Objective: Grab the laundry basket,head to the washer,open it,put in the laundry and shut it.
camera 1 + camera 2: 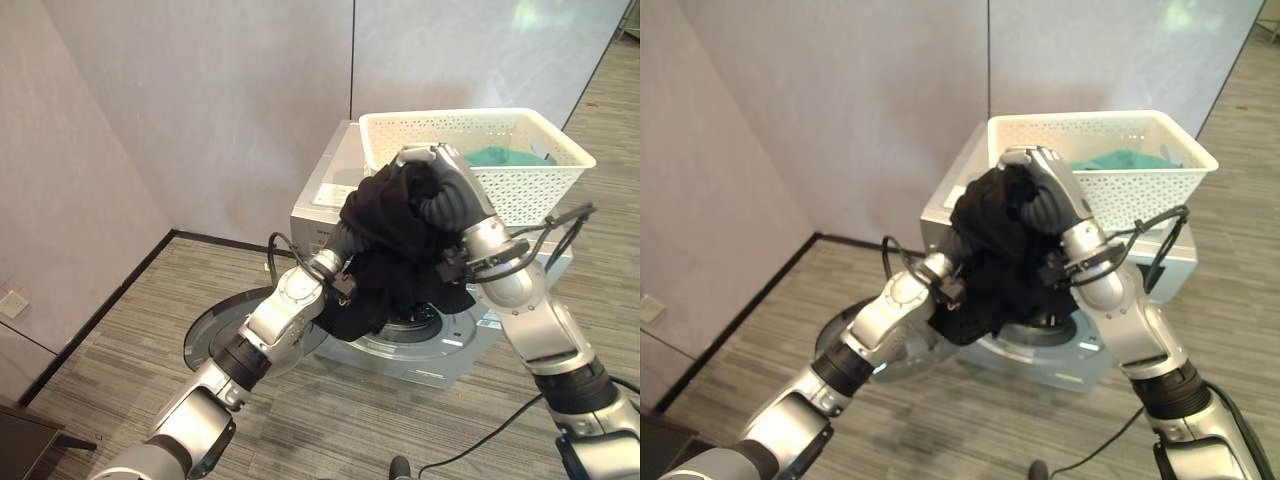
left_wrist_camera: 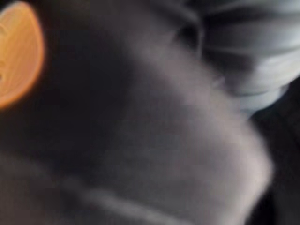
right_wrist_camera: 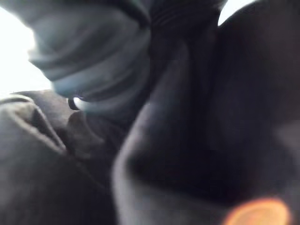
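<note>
Black cloth [image 1: 385, 255] bunched above open washer [image 1: 420, 340] | right hand [image 1: 440, 185] clamps it; left hand's grip unclear | lower fully into drum before release

Striped grey floor [image 1: 120, 360], silver washer [image 1: 330, 195] standing on it, white laundry basket [image 1: 520, 185] atop the washer

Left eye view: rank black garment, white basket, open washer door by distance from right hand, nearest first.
From the right hand:
1. Black garment, bunched against the hand.
2. White basket, behind it on the washer.
3. Open washer door, low on the robot's left.
</note>
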{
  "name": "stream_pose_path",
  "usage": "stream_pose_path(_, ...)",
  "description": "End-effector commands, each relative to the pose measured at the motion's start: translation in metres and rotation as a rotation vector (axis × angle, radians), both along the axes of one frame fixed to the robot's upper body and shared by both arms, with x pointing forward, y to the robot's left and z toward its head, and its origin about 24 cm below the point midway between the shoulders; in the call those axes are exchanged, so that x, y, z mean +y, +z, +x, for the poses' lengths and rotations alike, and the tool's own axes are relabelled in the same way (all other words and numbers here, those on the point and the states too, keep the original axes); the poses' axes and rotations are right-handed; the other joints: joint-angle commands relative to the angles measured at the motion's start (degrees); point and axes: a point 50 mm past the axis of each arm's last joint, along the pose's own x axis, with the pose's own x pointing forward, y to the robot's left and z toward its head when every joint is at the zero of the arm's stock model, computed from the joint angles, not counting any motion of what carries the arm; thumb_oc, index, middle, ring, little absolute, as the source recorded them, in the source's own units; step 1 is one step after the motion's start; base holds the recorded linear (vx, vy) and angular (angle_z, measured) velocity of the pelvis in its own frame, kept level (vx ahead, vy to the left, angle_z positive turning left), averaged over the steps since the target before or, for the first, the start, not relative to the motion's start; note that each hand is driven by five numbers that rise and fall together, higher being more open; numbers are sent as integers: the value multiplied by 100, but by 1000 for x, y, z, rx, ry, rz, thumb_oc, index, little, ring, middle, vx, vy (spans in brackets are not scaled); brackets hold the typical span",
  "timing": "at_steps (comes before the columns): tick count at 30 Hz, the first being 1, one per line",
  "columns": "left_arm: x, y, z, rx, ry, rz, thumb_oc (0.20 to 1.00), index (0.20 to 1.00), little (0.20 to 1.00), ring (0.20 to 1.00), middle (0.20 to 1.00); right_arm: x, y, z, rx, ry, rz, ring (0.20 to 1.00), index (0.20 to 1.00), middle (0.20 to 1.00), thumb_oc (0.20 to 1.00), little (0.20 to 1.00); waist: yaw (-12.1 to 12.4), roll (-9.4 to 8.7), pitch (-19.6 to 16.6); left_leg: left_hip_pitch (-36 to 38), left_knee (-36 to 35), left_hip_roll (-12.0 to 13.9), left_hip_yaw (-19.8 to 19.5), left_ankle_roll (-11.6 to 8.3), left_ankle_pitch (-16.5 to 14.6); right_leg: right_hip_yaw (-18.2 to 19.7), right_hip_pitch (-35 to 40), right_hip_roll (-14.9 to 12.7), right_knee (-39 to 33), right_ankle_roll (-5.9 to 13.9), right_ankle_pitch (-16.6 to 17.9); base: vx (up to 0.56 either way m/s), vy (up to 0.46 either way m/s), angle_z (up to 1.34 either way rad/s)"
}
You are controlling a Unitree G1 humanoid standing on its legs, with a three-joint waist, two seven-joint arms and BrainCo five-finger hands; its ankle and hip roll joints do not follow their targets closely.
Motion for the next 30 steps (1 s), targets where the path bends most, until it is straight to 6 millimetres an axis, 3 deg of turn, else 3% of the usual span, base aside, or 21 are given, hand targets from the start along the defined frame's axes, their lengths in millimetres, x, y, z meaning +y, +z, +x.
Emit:
stream_pose_path(1, 4, 19, 1, -121, 1, -46, 200, 200, 200, 200, 200, 16, 27, -7, -129, 125, 54, 410, 410, 410, 410, 410, -35, -329, -232, -157, 28, 2, 34, 225, -219, 430, 432, -77, 100, 62, -1001, -2, -5, -6)
stream_pose_path(2, 4, 17, 1, -120, 7, -42, 200, 200, 200, 200, 200, 17, 25, -7, -123, 133, 55, 536, 536, 536, 536, 536, -38, -332, -231, -151, 28, 2, 52, 225, -222, 451, 428, -71, 93, 63, -995, -1, -7, -7)
stream_pose_path(3, 4, 16, 0, -121, 11, -40, 200, 200, 200, 200, 200, 19, 24, -7, -114, 141, 60, 1000, 1000, 1000, 1000, 1000, -46, -334, -230, -142, 28, 3, 70, 224, -227, 457, 425, -67, 91, 65, -990, 3, -9, -10)
stream_pose_path(11, 7, 2, 5, -119, 76, 21, 200, 200, 200, 200, 200, 9, 13, -4, -36, 159, 164, 1000, 1000, 1000, 1000, 1000, -104, -357, -239, -101, 28, 24, 188, 199, -233, 520, 432, -52, 42, 78, -965, 4, -10, -8)
stream_pose_path(13, 29, -4, 2, -130, 122, 23, 200, 200, 200, 200, 200, -8, 16, -4, -76, 69, 109, 1000, 1000, 1000, 1000, 1000, -88, -359, -241, -101, 28, 32, 207, 194, -245, 518, 437, -52, 32, 83, -969, 0, 0, 0)
stream_pose_path(19, 35, -7, -2, -127, 129, 17, 200, 200, 200, 200, 200, -17, 17, -5, -94, 18, 78, 1000, 1000, 1000, 1000, 1000, -69, -365, -260, -106, 28, 34, 207, 193, -247, 514, 438, -48, 28, 86, -973, 1, -1, -2)
stream_pose_path(20, 38, -9, -3, -122, 133, 17, 200, 200, 200, 200, 200, -24, 19, -5, -114, -32, 40, 1000, 1000, 1000, 1000, 1000, -70, -371, -256, -109, 28, 37, 205, 192, -250, 504, 440, -47, 23, 89, -978, 65, -41, -2)
stream_pose_path(21, 57, -20, -9, -103, 200, 6, 200, 200, 200, 200, 200, -82, 25, -12, -232, -376, 5, 1000, 1000, 1000, 1000, 1000, -138, -380, -253, -83, 28, 53, 206, 185, -310, 508, 478, -22, 22, 100, -1022, 51, -43, 1)
stream_pose_path(22, 57, -20, -10, -102, 197, 8, 200, 200, 200, 200, 200, -83, 25, -13, -232, -379, 6, 1000, 1000, 1000, 1000, 1000, -120, -395, -265, -101, 28, 46, 205, 187, -283, 508, 464, -28, 14, 94, -996, 53, -39, 6)
stream_pose_path(26, 69, -27, -17, -97, 234, 17, 200, 200, 200, 200, 200, -121, 12, -26, -277, -624, 49, 1000, 1000, 1000, 1000, 1000, -197, -380, -231, -156, 28, 38, 217, 199, -292, 567, 378, -24, 13, 106, -989, -2, -5, -3)
stream_pose_path(27, 70, -30, -19, -94, 237, 22, 200, 200, 200, 200, 200, -128, 7, -30, -277, -675, 45, 1000, 1000, 1000, 1000, 1000, -197, -386, -244, -162, 28, 39, 218, 202, -299, 574, 369, -20, 12, 109, -990, 11, -11, -4)
stream_pose_path(28, 75, -34, -22, -82, 254, 17, 200, 200, 200, 200, 200, -150, -10, -38, -246, -813, 72, 1000, 1000, 1000, 1000, 1000, -250, -377, -229, -167, 28, 35, 232, 213, -313, 602, 345, -14, 9, 111, -992, 15, -8, -5)
stream_pose_path(30, 76, -36, -24, -75, 261, 15, 200, 200, 200, 200, 200, -157, -20, -42, -225, -863, 90, 1000, 1000, 1000, 1000, 1000, -253, -381, -232, -175, 28, 37, 246, 215, -317, 619, 335, -10, 8, 112, -993, 10, -7, -9)
